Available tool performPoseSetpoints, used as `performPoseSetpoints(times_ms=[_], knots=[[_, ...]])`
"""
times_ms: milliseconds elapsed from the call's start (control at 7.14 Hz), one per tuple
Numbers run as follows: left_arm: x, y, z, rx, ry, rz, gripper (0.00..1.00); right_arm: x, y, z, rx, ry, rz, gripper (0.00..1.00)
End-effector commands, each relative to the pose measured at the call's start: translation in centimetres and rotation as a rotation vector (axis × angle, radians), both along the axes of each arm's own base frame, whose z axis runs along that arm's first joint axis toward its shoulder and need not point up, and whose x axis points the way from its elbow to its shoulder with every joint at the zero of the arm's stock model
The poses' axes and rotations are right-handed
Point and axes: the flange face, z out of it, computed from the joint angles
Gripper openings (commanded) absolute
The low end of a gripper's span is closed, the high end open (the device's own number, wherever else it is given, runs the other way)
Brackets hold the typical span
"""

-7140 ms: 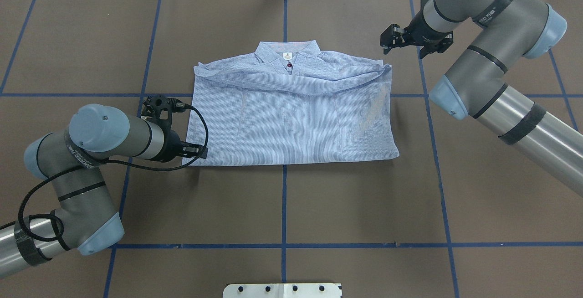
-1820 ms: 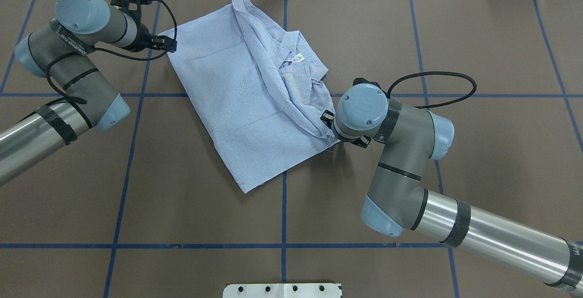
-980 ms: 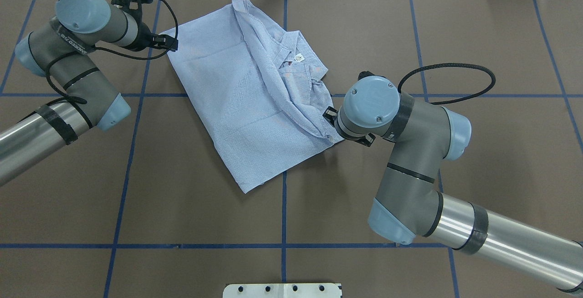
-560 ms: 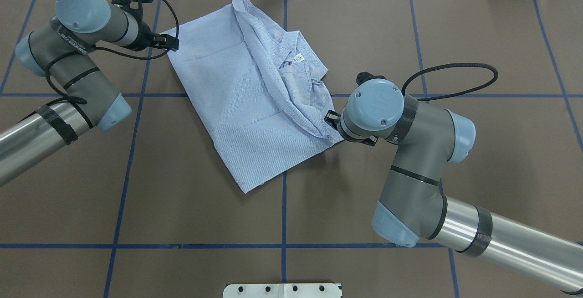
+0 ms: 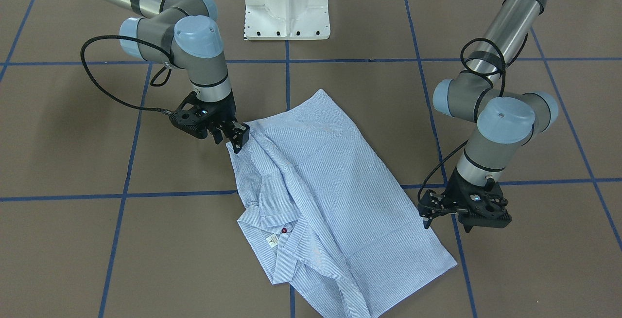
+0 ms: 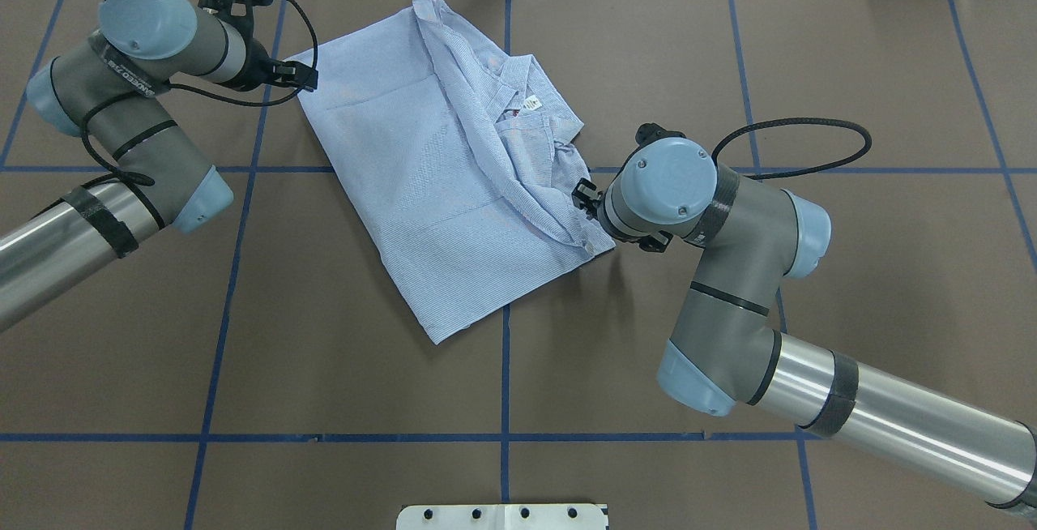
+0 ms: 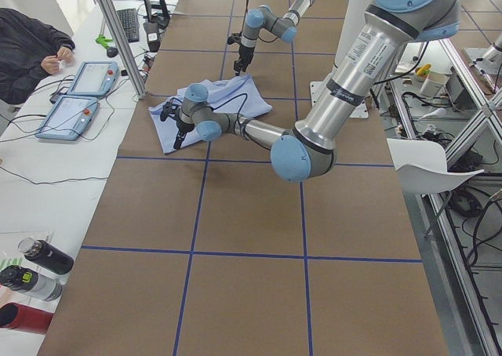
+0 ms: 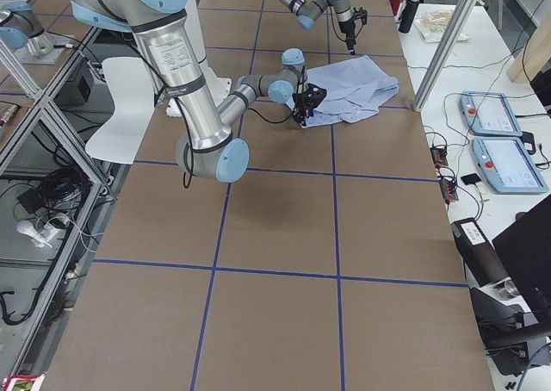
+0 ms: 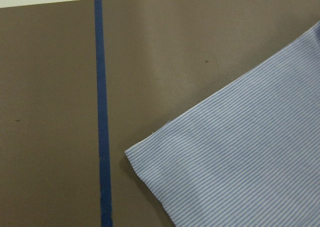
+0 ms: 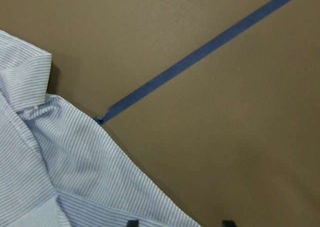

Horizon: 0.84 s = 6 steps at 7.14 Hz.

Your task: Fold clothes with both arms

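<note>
The right gripper [image 5: 227, 144], jaws apart, hovered at the shirt's [image 5: 335, 196] rumpled edge, on the collar [image 5: 257, 218] side. The left gripper [image 5: 447, 226], jaws also apart, hung just beside the shirt's opposite, flat corner. The shirt lay slantwise on the table [image 5: 73, 162], label [image 5: 272, 241] up.

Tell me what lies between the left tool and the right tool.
Only the shirt lies there, spread on the table from the right tool across to the left tool. The front-facing and overhead views both show it.
</note>
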Motion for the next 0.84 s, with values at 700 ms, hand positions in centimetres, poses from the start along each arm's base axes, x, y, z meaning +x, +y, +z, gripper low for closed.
performPoseSetpoints(times_ms=[700], knots=[[-0.1, 0.2, 0.7, -0.003, -0.005, 0.002, 1.00, -2.2, -0.2, 1.5, -0.045, 0.027, 0.012, 0.56]])
